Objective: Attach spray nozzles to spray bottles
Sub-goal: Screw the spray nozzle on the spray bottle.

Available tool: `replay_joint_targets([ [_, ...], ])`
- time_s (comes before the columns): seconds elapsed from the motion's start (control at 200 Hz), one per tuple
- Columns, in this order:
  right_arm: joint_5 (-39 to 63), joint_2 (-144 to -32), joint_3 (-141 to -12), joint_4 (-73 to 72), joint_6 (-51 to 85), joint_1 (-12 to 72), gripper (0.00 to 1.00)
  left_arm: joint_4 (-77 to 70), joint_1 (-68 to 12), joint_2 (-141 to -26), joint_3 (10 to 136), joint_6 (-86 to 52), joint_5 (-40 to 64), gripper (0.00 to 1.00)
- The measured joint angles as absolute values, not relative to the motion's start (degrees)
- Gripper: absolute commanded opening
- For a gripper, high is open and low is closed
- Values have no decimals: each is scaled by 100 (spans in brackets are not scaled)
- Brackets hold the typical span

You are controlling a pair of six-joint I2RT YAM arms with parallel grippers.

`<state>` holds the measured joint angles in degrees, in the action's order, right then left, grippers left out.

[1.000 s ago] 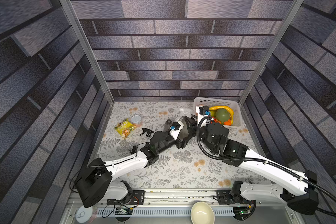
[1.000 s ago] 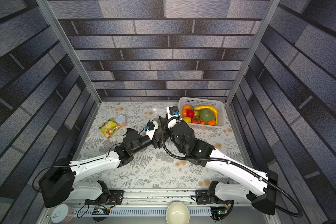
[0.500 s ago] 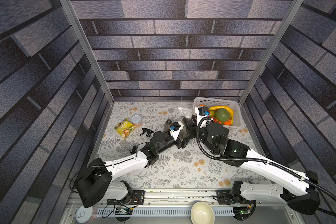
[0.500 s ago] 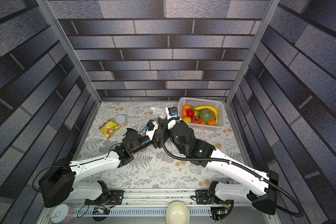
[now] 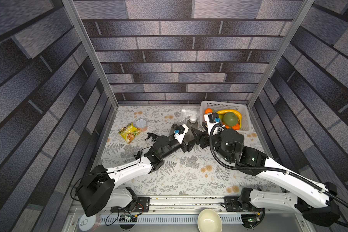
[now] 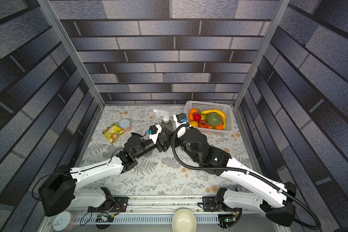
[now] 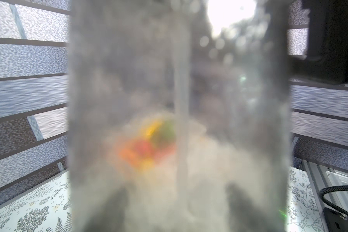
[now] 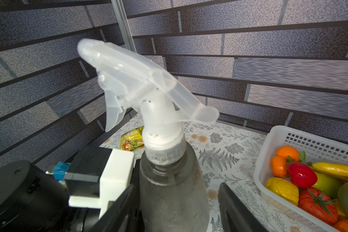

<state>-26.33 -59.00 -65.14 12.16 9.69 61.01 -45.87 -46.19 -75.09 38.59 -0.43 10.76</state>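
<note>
Two spray bottles show at the floral table [image 5: 189, 172]. One spray bottle [image 8: 167, 176] is held upright in the air near the single white basket [image 5: 206, 105] of fruit, and the one translucent white spray nozzle [image 8: 141, 80] sits on its neck. The left gripper [image 5: 188, 142] is clamped on this bottle's body, which fills the left wrist view as a grey blur. The right gripper [image 8: 175, 200] stands open, one finger on each side of the same bottle, with a clear gap on at least one side. The second bottle [image 5: 173, 129], its neck open, stands just beside the first. One black nozzle [image 5: 151, 137] lies on the table near the left arm. A small dark piece [image 5: 138, 155] by the forearm may be another, but it is too small to tell. One yellow snack packet [image 5: 129, 133] touches one short can [image 5: 141, 125]. At the front edge sit one cream bowl [image 5: 209, 221] and one pull-tab can [image 5: 86, 222].
</note>
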Motion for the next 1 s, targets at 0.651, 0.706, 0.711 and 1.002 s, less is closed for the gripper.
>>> replay_joint_targets([
  [0.651,2685,-5828,-7098,1826,349,3621,76,-4351,-4591,-7087,3667,-73,1667,79],
  [0.706,2869,-5922,-7205,1828,331,3618,75,-4331,-4593,-7085,3667,-99,1717,79],
  [0.711,2882,-5931,-7214,1826,329,3616,75,-4329,-4593,-7085,3667,-102,1717,79],
  [1.002,3218,-6366,-7470,1828,285,3579,69,-4235,-4567,-7046,3667,-198,1920,79],
])
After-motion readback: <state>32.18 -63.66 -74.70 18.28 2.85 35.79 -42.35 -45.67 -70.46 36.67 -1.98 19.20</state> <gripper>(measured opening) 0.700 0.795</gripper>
